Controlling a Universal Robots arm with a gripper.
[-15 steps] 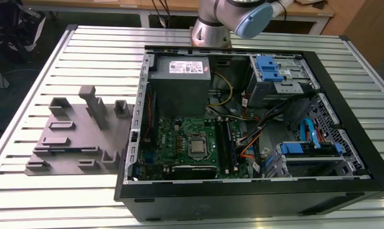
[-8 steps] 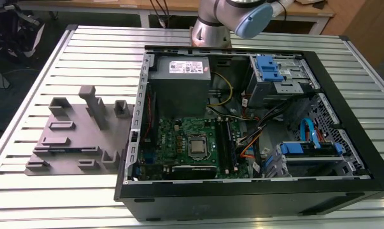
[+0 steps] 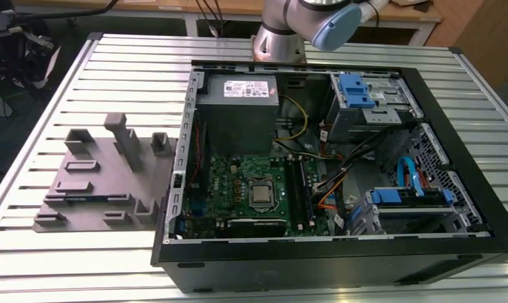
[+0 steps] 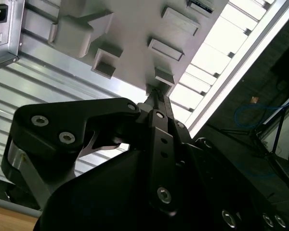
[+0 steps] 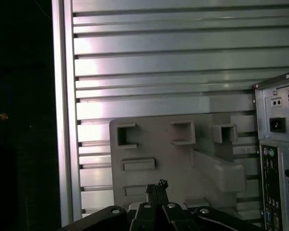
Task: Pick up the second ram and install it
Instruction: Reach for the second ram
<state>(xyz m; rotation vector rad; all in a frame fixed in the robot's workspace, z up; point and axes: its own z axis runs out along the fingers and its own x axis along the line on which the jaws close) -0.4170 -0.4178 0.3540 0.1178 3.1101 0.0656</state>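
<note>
Gripper [image 5: 156, 186], fingers pressed together w/ nothing between, hung over grey holder [image 5: 173, 154] on tabletop [image 5: 159, 62]; second ram [image 4: 200, 6], prob. the dark strip at holder's far edge in second wrist view, lay beyond the fingertips, well apart.

The black hand [image 4: 156, 96] points its tips at the edge of the grey holder block [image 4: 130, 24], fingers pressed flat together (a few bolts dot its body). The block lies on the ribbed metal bench [image 4: 53, 96], near a computer case [image 4: 2, 33]. Beyond the bench edge, a blue cable [image 4: 265, 113] loops over dark floor.
</note>
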